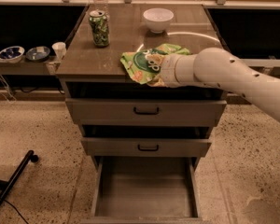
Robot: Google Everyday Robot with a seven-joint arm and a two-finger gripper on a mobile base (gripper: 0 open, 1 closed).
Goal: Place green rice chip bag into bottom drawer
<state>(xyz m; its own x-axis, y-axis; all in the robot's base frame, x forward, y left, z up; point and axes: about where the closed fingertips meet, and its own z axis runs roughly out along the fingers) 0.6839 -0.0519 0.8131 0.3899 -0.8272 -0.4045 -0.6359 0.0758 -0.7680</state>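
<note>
Over the cabinet (93,59) top's front edge: bag (141,64), crumpled, pinched at its right side by gripper (159,72) reaching in from the right. Well below, bottom drawer (144,195) pulled open, bare inside. Behind the bag, can (99,28) and bowl (158,19) standing on the top.

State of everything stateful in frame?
green rice chip bag: at cabinet top's front edge, not in a drawer
gripper: at the bag's right side
bottom drawer: pulled open, bare
top drawer: about shut
middle drawer: about shut
can: upright
bowl: upright
</note>
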